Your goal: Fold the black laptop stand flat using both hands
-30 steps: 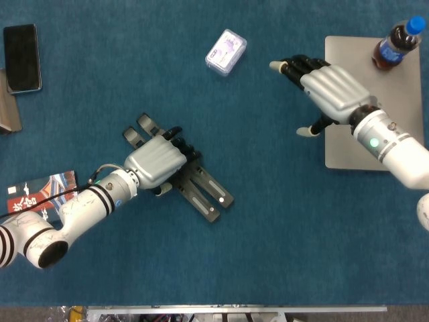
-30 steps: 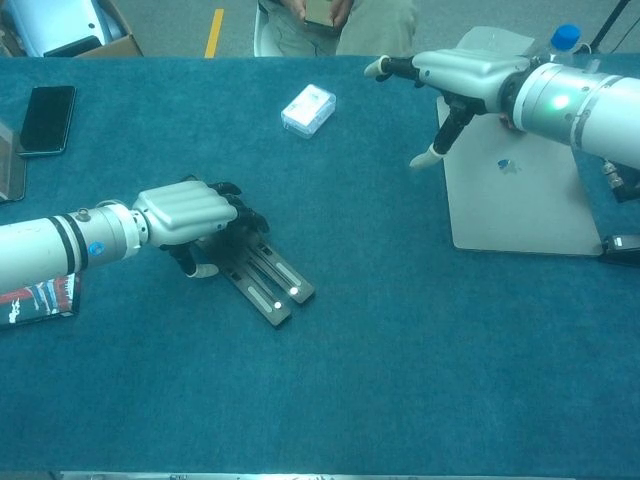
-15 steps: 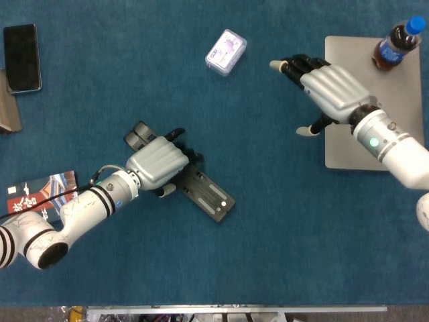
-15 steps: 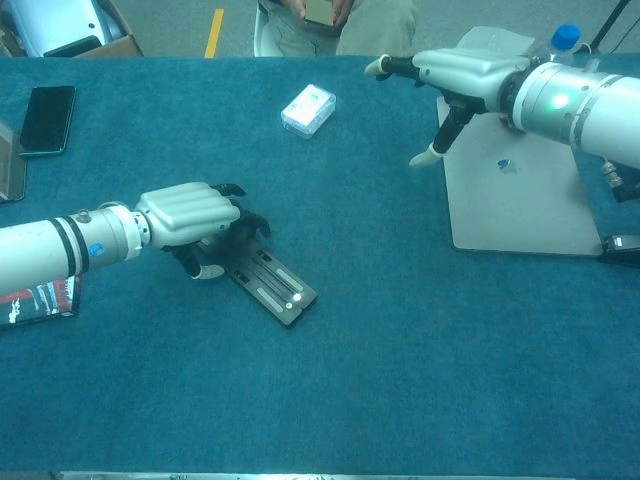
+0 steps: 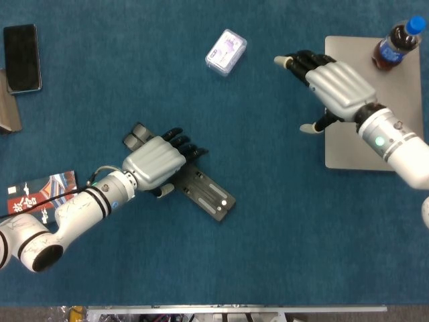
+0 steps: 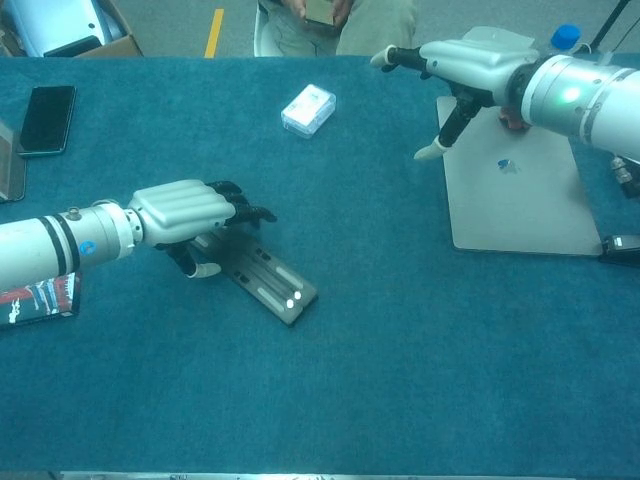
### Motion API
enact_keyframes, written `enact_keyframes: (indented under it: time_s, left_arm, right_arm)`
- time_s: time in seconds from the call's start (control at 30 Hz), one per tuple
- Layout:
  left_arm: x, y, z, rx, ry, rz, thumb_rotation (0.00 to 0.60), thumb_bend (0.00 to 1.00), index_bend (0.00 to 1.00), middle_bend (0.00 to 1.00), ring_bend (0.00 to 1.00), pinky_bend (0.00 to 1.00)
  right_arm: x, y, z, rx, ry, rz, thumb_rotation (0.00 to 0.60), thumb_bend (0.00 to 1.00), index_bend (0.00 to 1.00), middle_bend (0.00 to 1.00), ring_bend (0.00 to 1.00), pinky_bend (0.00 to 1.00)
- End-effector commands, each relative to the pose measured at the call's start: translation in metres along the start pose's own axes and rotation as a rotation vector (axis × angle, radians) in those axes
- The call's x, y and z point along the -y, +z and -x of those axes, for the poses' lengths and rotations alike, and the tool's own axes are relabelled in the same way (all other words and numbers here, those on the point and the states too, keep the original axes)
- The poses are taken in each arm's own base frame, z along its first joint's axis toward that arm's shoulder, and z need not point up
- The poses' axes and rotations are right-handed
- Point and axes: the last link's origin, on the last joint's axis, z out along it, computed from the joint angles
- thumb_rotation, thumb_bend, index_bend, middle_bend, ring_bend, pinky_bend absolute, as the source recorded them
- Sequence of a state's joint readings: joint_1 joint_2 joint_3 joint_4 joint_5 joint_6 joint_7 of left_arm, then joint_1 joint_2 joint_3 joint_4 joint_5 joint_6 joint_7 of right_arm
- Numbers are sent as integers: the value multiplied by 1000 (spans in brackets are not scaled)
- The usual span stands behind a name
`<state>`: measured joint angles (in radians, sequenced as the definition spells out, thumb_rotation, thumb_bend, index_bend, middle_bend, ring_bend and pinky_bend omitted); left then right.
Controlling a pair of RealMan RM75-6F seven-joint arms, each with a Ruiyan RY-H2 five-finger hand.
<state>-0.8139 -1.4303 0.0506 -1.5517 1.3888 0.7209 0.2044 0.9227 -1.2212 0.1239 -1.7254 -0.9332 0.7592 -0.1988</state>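
The black laptop stand lies flat on the blue table as one narrow bar, running from upper left to lower right. My left hand hovers over its upper-left end with fingers stretched out and apart, covering that end; it holds nothing. My right hand hangs open in the air far to the right, beside the grey laptop, well away from the stand.
A small white box lies at the back centre. A cola bottle stands on the laptop's far corner. A black phone and a red booklet lie at the left edge.
The stand's two spread legs have closed into a single flat bar. My left hand's fingers have uncurled and lifted off it. My right hand has drifted slightly right.
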Motion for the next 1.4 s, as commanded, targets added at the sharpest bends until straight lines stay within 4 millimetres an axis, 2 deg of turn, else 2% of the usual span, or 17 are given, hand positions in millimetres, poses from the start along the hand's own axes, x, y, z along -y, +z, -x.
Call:
enact_keyframes:
  time_s: [0.03, 0.3, 0.5, 0.67, 1.03, 1.23, 1.4]
  left_arm:
    - [1, -4, -4, -7, -5, -11, 600, 336, 0, 27, 0, 36]
    - [12, -25, -21, -136, -43, -87, 600, 336, 0, 21, 0, 36]
    - [39, -57, -34, -308, -84, -236, 600, 336, 0, 24, 0, 36]
    - [61, -91, -34, -416, -109, -365, 600, 336, 0, 35, 0, 36]
    - [90, -173, -11, -503, -133, -642, 600, 336, 0, 38, 0, 36]
    - [88, -206, 5, -595, -154, -734, 600, 335, 0, 36, 0, 36]
    - [83, -227, 17, -647, -178, -763, 600, 335, 0, 33, 0, 36]
  right_arm:
    - [-5, -3, -1, -4, -6, 12, 600, 87, 0, 91, 0, 144]
    - [-34, -28, -5, -47, 4, 91, 600, 88, 0, 82, 0, 144]
    - [-59, -61, -7, -130, -26, 167, 600, 88, 0, 81, 0, 144]
    - [-76, -93, 0, -206, -87, 213, 600, 88, 0, 81, 0, 144]
    - [-107, -171, 28, -327, -136, 396, 600, 90, 0, 81, 0, 144]
    - [-112, -210, 42, -392, -165, 466, 600, 90, 0, 81, 0, 144]
    - [-111, -226, 57, -397, -158, 494, 600, 92, 0, 81, 0, 144]
